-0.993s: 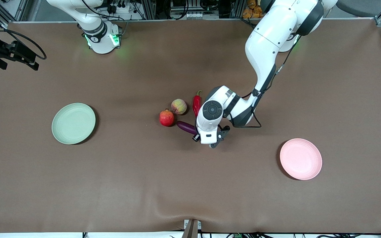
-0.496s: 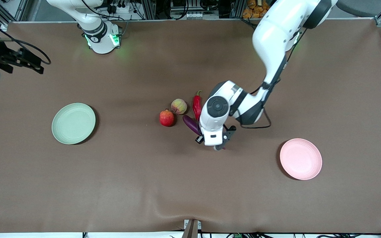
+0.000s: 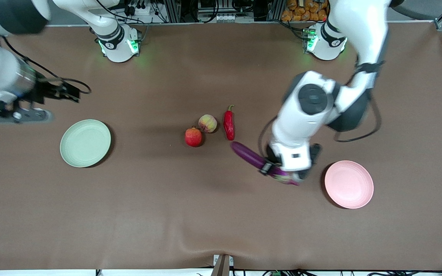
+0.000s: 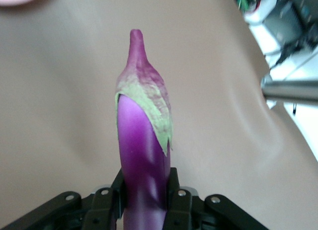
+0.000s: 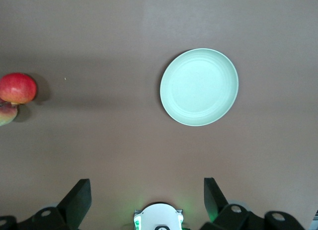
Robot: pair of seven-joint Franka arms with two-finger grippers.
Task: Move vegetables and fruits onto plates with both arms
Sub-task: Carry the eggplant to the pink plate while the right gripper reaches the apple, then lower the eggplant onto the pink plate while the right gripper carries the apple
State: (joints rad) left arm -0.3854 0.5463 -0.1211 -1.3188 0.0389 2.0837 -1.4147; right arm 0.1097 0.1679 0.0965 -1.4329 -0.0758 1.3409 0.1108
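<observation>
The eggplant (image 3: 257, 161) has risen, pinched in left jaws; right jaws spread wide.

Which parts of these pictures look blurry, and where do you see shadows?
Front view: the left end effector and its arm are smeared by motion; the pomegranate and peach are sharp, with soft shadows on the brown cloth. Left wrist view: the eggplant is fairly crisp, the background soft. Right wrist view: sharp, the green plate casts a thin shadow.
</observation>
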